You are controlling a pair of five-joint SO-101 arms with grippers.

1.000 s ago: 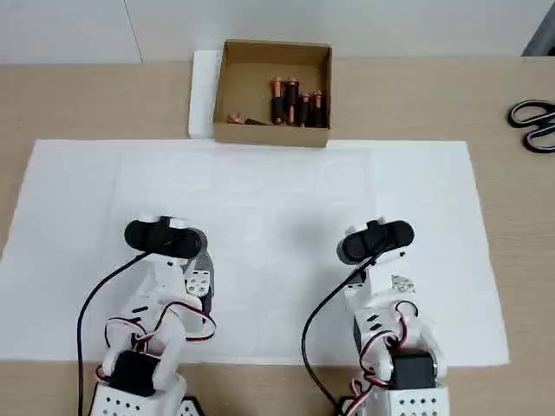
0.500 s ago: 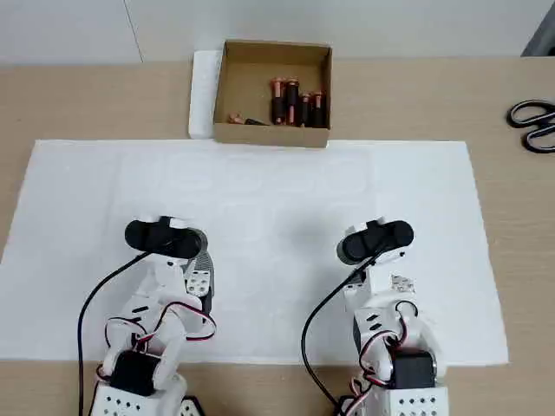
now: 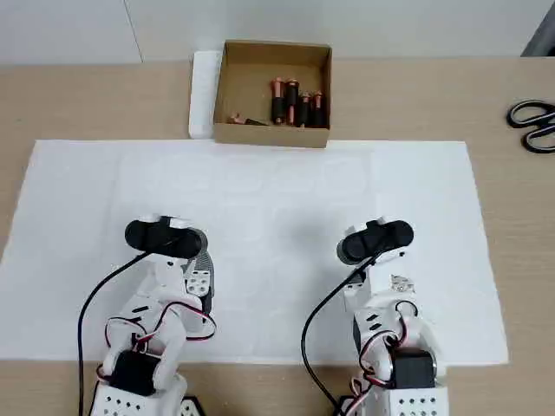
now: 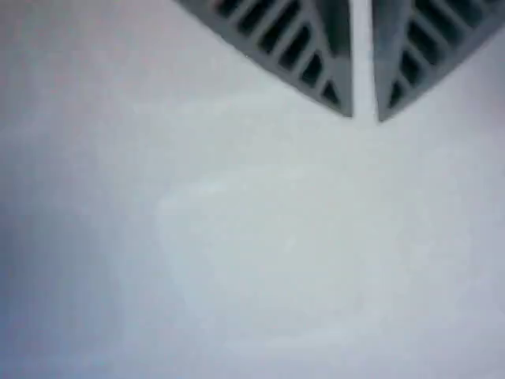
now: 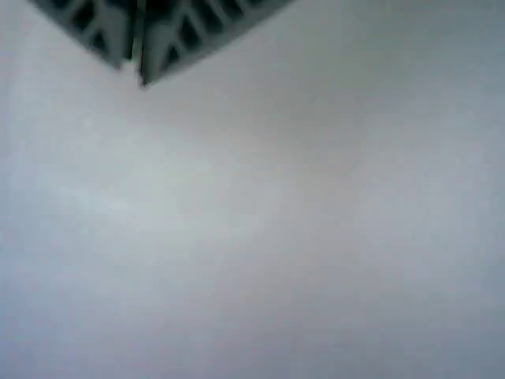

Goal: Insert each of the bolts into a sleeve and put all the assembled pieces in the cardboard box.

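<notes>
Your left end effector (image 4: 363,114) is clenched on nothing, its tips nearly meeting just above the white sheet (image 4: 276,253). Your right end effector (image 5: 136,73) is clenched the same way over that sheet. The assembled pieces (image 3: 295,102) lie inside the cardboard box (image 3: 220,87) at the far side of the bench (image 3: 87,95), well apart from both arms. Scissors (image 3: 533,124) rest near the right edge.
</notes>
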